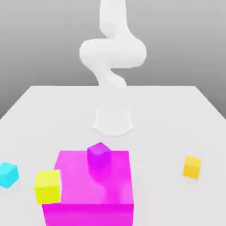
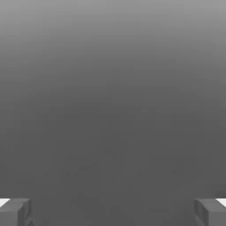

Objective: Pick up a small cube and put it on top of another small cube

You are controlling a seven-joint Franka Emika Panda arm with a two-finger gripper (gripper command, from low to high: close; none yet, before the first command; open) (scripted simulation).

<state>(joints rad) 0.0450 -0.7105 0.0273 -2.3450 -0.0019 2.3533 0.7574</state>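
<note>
Arm [image 1: 112, 48] cut off by exterior view's top edge — upper links out of frame. Big magenta block [image 1: 90, 190] clipped at bottom edge; front face only partly seen. Cyan cube [image 1: 9, 174] touching exterior view's left edge. Fingertips [image 2: 15, 212] in hand view cropped at both lower corners — pads only partly visible.

My white arm [image 1: 112, 57] rises from its round base [image 1: 113, 122] at the middle of the pale grey table [image 1: 176, 110]. In front of the base lies the large magenta block [image 1: 95, 185], with the small purple cube [image 1: 98, 155] on its top near the rear edge. The lemon-yellow cube [image 1: 47, 186] stands on top of the block, at its front corner toward the exterior view's left; the small cyan cube [image 1: 8, 174] lies farther left. The small orange-yellow cube [image 1: 192, 167] lies well apart, toward the exterior view's right.
</note>
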